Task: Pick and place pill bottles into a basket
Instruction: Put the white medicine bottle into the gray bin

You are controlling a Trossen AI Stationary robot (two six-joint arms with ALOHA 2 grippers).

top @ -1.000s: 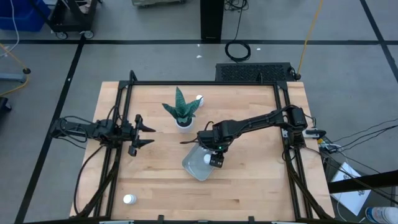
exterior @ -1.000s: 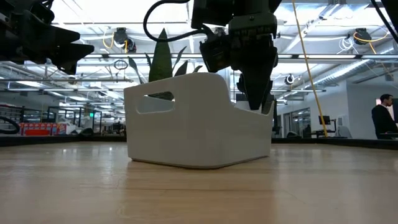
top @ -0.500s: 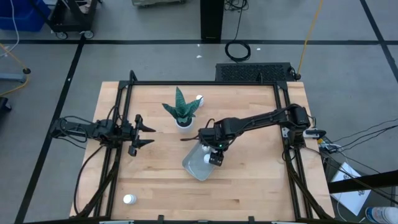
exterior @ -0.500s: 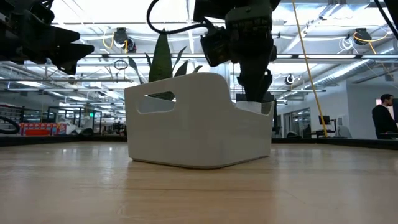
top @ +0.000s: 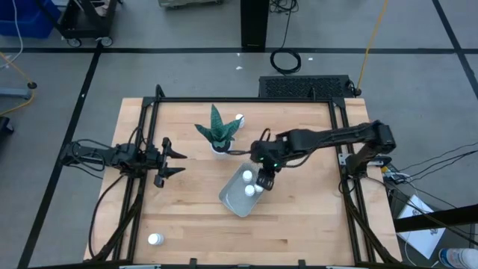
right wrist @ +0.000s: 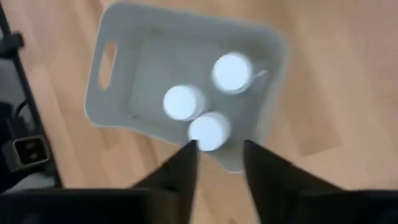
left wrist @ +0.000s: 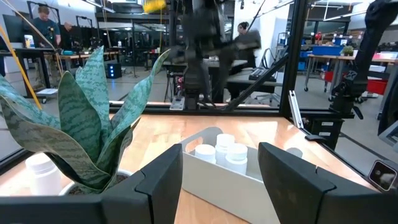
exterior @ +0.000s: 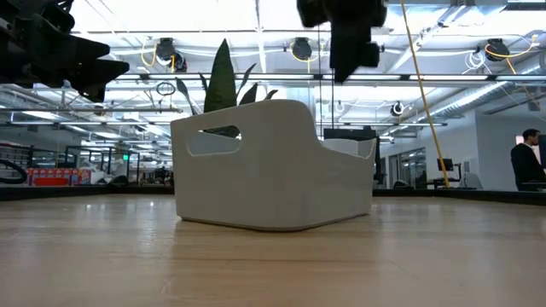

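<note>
The pale blue-grey basket (top: 237,196) stands near the table's middle, with three white pill bottles (right wrist: 183,101) upright on its floor. They also show in the left wrist view (left wrist: 217,147). My right gripper (right wrist: 219,163) hangs open and empty above the basket's right end (top: 263,181), well clear of its rim in the low view (exterior: 354,43). My left gripper (top: 177,161) waits open at the table's left side. One more bottle (top: 240,118) stands behind the potted plant (top: 218,133), and another (top: 155,240) stands near the front left corner.
The potted plant in its white pot stands just beyond the basket's far left. The black frame rails (top: 246,100) run along the table's far, left and right edges. Bare wood lies in front of the basket (top: 299,224).
My right gripper has risen out of the basket and drawn back a little toward the table's right and far edges. A bottle now stands in the basket where the fingers were, beside the others. The basket has stayed in place.
</note>
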